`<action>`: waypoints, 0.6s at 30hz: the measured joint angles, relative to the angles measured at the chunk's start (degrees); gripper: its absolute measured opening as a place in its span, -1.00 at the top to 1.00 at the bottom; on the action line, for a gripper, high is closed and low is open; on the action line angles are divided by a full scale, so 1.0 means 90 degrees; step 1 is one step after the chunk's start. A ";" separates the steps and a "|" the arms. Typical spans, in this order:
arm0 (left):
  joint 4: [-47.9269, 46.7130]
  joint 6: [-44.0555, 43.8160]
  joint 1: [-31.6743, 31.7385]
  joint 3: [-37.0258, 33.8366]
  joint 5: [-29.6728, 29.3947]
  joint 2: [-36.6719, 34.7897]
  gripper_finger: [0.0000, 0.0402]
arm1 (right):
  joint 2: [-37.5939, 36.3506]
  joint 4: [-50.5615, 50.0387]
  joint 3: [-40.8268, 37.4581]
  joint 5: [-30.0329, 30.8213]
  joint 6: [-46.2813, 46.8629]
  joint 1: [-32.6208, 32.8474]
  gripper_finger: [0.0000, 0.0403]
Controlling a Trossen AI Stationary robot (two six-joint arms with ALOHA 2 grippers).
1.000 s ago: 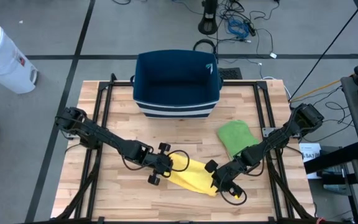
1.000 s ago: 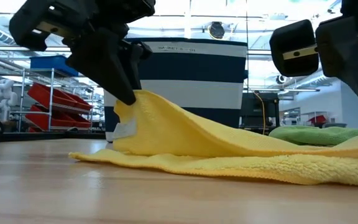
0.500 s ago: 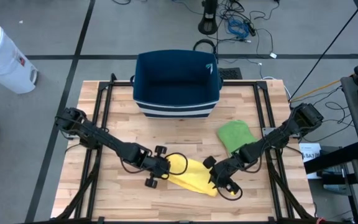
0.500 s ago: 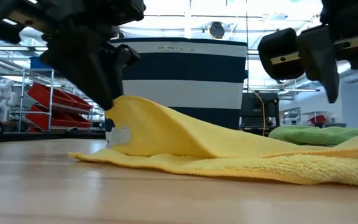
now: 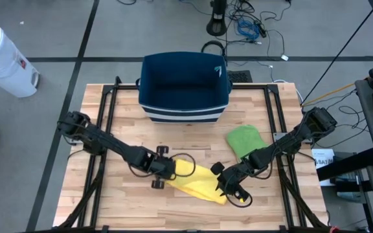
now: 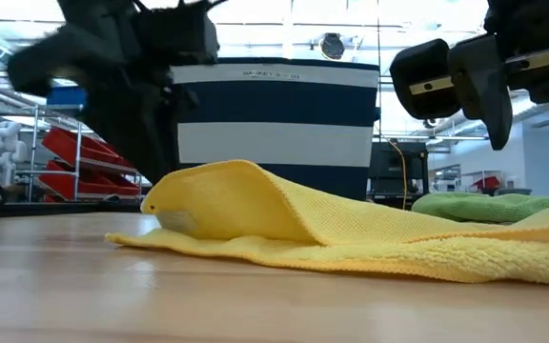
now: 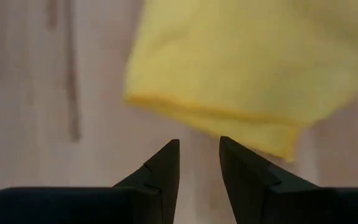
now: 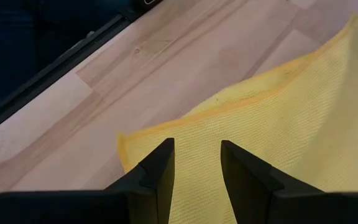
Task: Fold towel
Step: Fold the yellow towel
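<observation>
The yellow towel lies on the table near the near edge, its left part folded over into a rounded hump. My left gripper is open and hovers just left of the towel's folded edge, touching nothing. My right gripper is open over the towel's right end, above the cloth, with its fingers clear of it in the low view.
A navy basket with white stripes stands at the table's far middle and fills the background of the low view. A folded green towel lies right of centre, behind the yellow one. Bare wood shows to the left.
My left gripper has let go of the towel's raised fold and drawn back toward the table's left. The fold, held up a second ago, has dropped and now rests as a low rounded hump on the layer below. My right gripper has shifted slightly left over the towel's right end.
</observation>
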 joint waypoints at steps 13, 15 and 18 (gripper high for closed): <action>0.1406 -0.1466 0.0995 -0.0605 0.1071 -0.0002 0.40 | 0.0662 0.0166 -0.0001 -0.0019 0.0088 0.0000 0.41; 0.1472 -0.1647 0.1083 -0.0619 0.1191 -0.0002 0.40 | 0.0745 0.0246 -0.0001 -0.0023 0.0116 0.0000 0.41; 0.1655 -0.1810 0.1204 -0.0619 0.1717 0.0029 0.40 | 0.0811 0.0329 -0.0001 -0.0027 0.0087 0.0000 0.41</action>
